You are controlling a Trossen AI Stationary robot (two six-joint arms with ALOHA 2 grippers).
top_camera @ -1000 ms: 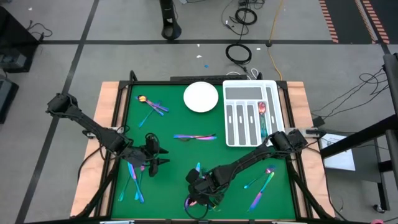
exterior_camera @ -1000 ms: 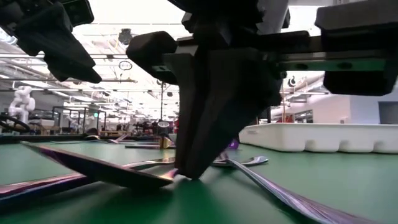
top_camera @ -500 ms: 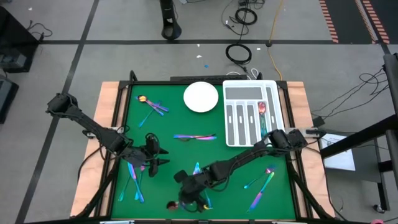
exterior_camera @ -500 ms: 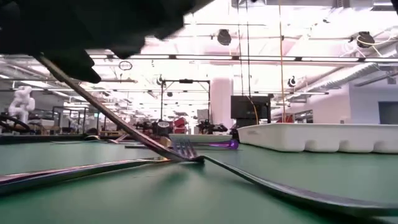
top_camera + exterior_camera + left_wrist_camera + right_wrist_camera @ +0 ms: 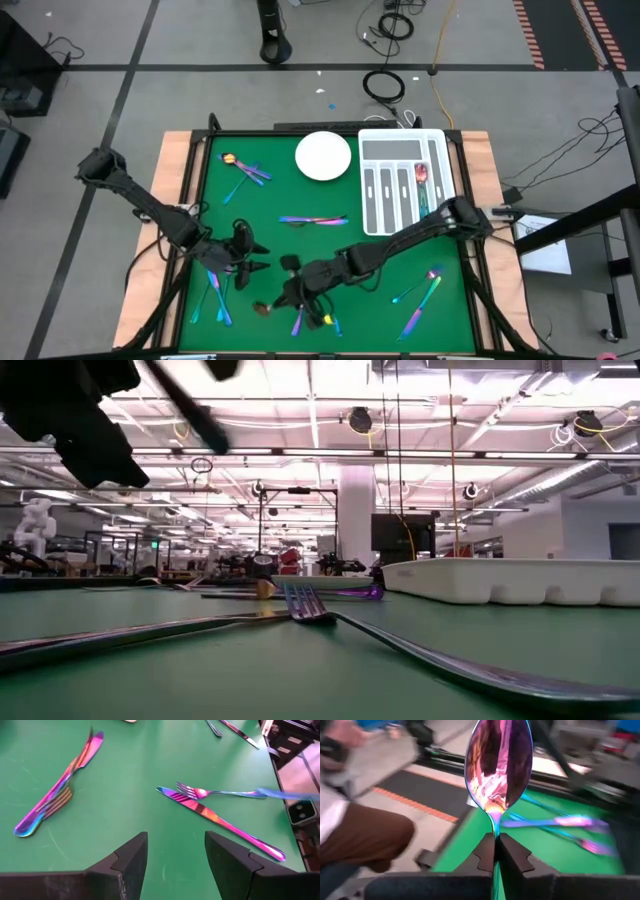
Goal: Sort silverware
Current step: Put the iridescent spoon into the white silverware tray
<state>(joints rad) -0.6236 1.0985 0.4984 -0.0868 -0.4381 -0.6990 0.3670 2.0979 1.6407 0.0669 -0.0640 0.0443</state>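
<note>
Right fingers (image 5: 495, 854) clamped on one spoon (image 5: 498, 767); left fingers (image 5: 172, 860) apart, empty; one plate (image 5: 323, 156); one tray (image 5: 403, 146).

High camera looked straight down, far enough to take in whole table (image 5: 200, 190) and floor around. Low camera sat at tabletop level, faced across mat into room, fork (image 5: 305, 605) close before lens. Left wrist camera looked down past own fingers (image 5: 132, 857) at mat, near; knife (image 5: 220, 822) there also showed from above. Right wrist camera faced outward over table edge, spoon (image 5: 499, 762) close to lens.
</note>
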